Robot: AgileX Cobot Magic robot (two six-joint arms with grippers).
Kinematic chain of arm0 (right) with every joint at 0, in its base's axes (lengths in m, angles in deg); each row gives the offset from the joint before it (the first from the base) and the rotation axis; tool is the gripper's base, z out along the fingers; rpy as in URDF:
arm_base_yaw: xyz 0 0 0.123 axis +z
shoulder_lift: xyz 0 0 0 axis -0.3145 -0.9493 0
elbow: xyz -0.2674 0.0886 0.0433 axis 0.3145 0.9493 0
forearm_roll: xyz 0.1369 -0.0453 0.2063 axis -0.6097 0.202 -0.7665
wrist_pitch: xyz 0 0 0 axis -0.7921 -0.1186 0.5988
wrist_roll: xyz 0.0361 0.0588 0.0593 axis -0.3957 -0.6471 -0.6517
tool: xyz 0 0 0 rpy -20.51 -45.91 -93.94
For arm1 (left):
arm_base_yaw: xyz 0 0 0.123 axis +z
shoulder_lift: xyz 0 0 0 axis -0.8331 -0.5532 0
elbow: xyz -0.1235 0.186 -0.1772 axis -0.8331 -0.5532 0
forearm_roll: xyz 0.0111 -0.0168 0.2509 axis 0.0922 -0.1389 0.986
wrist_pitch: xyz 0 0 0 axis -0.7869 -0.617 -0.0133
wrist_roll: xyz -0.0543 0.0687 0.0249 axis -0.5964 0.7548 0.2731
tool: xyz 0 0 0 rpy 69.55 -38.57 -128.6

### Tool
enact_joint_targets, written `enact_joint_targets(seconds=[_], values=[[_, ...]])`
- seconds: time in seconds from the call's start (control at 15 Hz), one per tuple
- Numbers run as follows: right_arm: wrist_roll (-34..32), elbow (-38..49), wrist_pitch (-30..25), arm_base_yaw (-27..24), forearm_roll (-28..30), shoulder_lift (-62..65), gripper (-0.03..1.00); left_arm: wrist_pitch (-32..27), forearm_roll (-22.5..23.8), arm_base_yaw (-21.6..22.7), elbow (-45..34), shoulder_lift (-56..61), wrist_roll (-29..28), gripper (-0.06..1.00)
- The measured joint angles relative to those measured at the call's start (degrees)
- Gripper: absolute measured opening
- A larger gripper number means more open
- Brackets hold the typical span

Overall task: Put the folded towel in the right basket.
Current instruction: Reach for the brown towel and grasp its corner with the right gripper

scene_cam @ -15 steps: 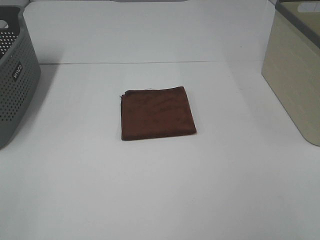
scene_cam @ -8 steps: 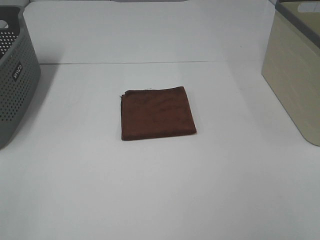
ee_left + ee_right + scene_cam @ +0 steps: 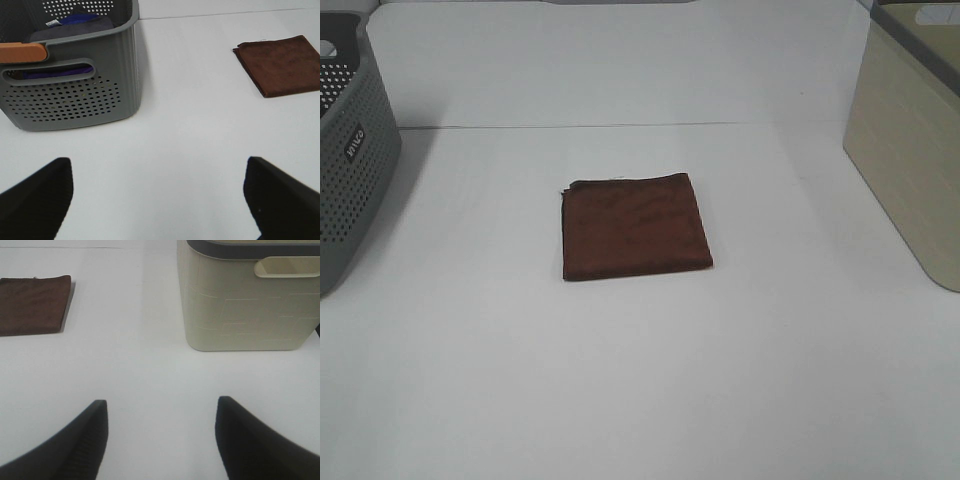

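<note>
The folded towel (image 3: 635, 226), a flat dark reddish-brown square, lies on the white table at the middle of the exterior view. It also shows in the left wrist view (image 3: 280, 65) and the right wrist view (image 3: 32, 305). The right basket (image 3: 910, 140), beige with a dark grey rim, stands at the right edge; the right wrist view shows its wall (image 3: 245, 300). Neither gripper shows in the exterior view. My left gripper (image 3: 160, 200) is open and empty, far from the towel. My right gripper (image 3: 160, 437) is open and empty, in front of the beige basket.
A dark grey perforated basket (image 3: 350, 170) with a small white label stands at the left edge; in the left wrist view (image 3: 70, 95) it holds purple cloth and an orange-handled item (image 3: 22, 51). A white backdrop rises behind the table.
</note>
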Motion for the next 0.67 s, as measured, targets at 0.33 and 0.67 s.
enact_joint_targets(seconds=[0.33,0.67], values=[[0.00,0.00,0.00,0.00,0.00,0.00,0.60,0.00,0.00,0.00,0.00,0.00,0.00,0.88],[0.00,0.00,0.00,0.00,0.00,0.00,0.60,0.00,0.00,0.00,0.00,0.00,0.00,0.88]])
